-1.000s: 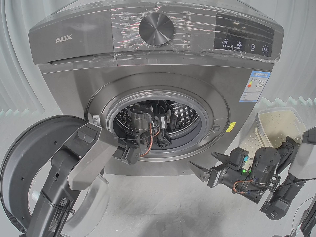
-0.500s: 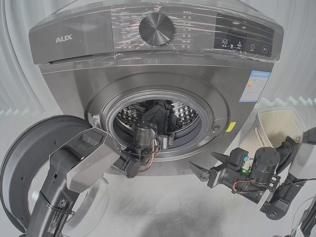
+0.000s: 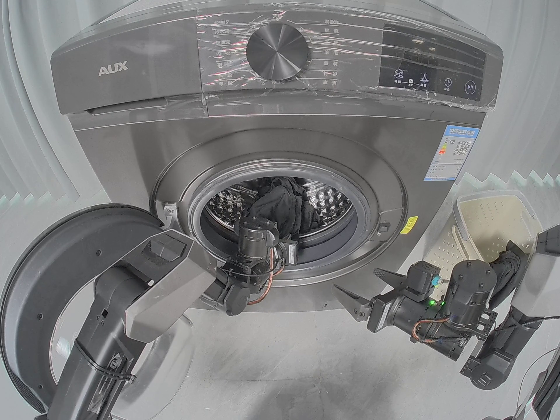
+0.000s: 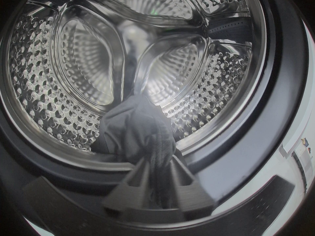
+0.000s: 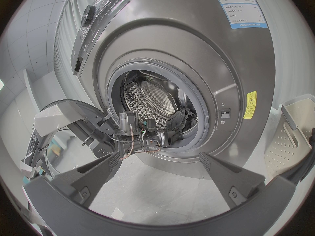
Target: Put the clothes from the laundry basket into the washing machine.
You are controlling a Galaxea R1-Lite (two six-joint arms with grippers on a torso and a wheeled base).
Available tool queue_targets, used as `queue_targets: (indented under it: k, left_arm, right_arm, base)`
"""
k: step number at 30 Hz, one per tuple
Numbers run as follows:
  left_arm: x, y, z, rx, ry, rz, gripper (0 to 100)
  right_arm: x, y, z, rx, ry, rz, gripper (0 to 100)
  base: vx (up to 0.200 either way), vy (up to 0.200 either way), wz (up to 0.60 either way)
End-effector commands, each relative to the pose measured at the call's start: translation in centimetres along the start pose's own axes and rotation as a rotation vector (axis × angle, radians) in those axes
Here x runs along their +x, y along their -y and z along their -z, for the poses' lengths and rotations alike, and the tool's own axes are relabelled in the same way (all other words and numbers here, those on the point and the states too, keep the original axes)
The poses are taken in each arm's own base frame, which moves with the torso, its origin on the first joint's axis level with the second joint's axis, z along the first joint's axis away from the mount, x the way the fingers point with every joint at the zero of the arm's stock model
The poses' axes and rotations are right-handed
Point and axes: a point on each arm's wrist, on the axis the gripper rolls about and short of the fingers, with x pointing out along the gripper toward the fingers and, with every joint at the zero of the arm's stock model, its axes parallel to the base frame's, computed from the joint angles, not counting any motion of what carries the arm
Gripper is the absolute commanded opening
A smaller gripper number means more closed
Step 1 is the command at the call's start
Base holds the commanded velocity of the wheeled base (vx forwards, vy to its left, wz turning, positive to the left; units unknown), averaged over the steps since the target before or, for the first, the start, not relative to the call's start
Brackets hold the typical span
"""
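Left end effector (image 4: 159,177): two matte grey wedge-shaped fingers, pressed together on a fold of the dark garment (image 4: 137,128). The cloth is soft and crumpled, and faintly ribbed where it passes between the fingers. The rest of it bunches in a lump over the lip and into the drum (image 4: 42,92).

This end effector sits at the lower edge of the opening, just outside the door seal (image 4: 279,92), a smooth dark rubber ring. The drum beyond is polished steel, dimpled all over with small holes, with smooth curved ribs running to the centre.

Right end effector (image 3: 368,291): fingers spread wide with nothing between them. It hangs low over the pale grey floor (image 3: 291,368), in front of the washing machine (image 3: 146,141) and right of its opening, well apart from the garment.

The laundry basket (image 3: 496,217) is cream plastic with perforated walls and rounded corners. It stands on the floor to the machine's right, beside my right arm.

The machine body is brushed grey metal. Its round door (image 3: 46,263), dark-rimmed with a clear pane, is swung open to the left. On top, a finely ribbed round knob (image 3: 277,51) lies under wrinkled clear film (image 3: 350,42).

Change: 1.0 s ago the left end effector was higher and further inside the drum mouth, with the garment dangling beneath it. It has since drawn back and down to the lip, and the garment is now heaped higher in the opening. There is almost no shift since 0.5 s ago. The right end effector is unchanged.
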Motion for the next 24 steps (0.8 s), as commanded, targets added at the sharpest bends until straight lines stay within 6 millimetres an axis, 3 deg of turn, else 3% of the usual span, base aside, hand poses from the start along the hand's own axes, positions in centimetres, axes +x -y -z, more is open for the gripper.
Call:
queue_targets:
  k: [1,6,13,21,22,24]
  left_arm:
    - [0.9,-0.1,-2.5,-0.029,0.097,-0.012,0]
    - [2.5,-2.0,-4.9,-0.058,0.217,-0.076,0]
    - [3.4,-3.3,-5.4,-0.067,0.257,-0.099,0]
    - [3.6,-3.4,-5.3,-0.066,0.258,-0.102,0]
    - [3.5,-3.3,-5.4,-0.067,0.259,-0.1,100]
    - [3.5,-3.3,-5.4,-0.071,0.261,-0.099,100]
  right_arm:
    - [0.0,0.0,0.0,-0.001,-0.001,-0.001,100]
    - [0.0,0.0,0.1,0.001,-0.002,0.0,100]
    - [0.0,-0.1,0.1,0.0,-0.002,-0.005,100]
    - [-0.1,-0.1,0.1,0.002,-0.003,-0.005,100]
    - [0.0,-0.1,0.1,0.002,-0.005,-0.004,100]
    - [0.0,-0.1,0.1,0.002,-0.005,-0.004,100]
  base:
    - [0.0,0.0,0.0]
    - [0.0,0.0,0.0]
    - [0.0,0.0,0.0]
    - [0.0,0.0,0.0]
    - [0.0,0.0,0.0]
    - [0.0,0.0,0.0]
